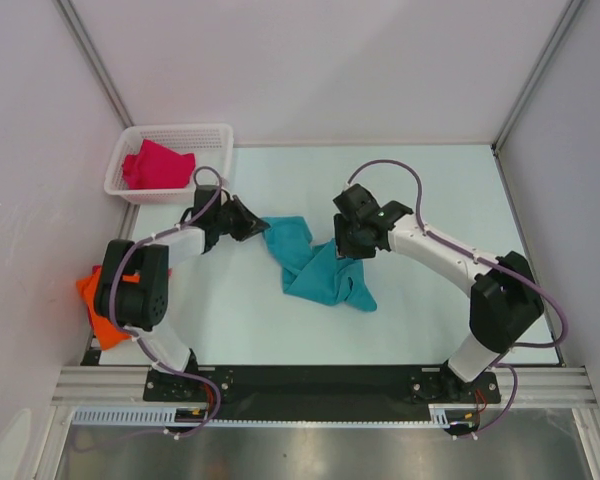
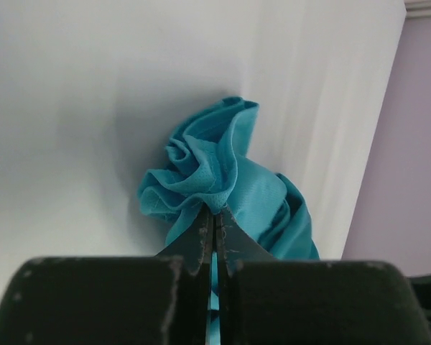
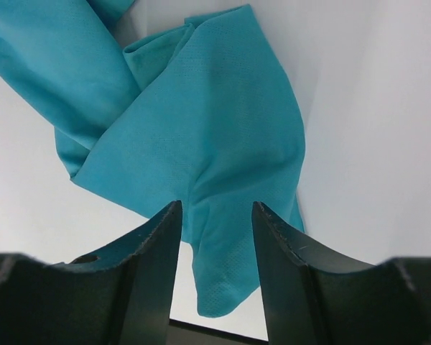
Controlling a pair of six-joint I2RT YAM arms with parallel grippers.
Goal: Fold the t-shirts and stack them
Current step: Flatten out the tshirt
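- Teal-blue cloth: the teal t-shirt [image 1: 315, 265] lies crumpled at the middle of the top view, on the pale table [image 1: 430, 180] between the two arms. It is unfolded, so folding looks barely begun.
- At its upper-left end the left gripper [image 2: 214, 215] is clenched on a bunched edge. In the left wrist view the fingers meet, with ruffled cloth pinched at their tips. This hold probably serves to draw a corner out and spread the shirt.
- Over a flatter fold of the same shirt the right gripper [image 3: 215, 208] is released, fingers apart, seemingly poised for a second hold.
- Fabric is a thin, fine-grained knit, soft and limp, falling in ruffles and loose creases.
- Heaped in the white lattice basket [image 1: 175, 128] at upper left is the magenta-red t-shirt [image 1: 158, 165].
- By the table's edge at lower left lies the orange t-shirt [image 1: 98, 305], partly hidden behind the left arm.
- Both seem to be waiting their turn.
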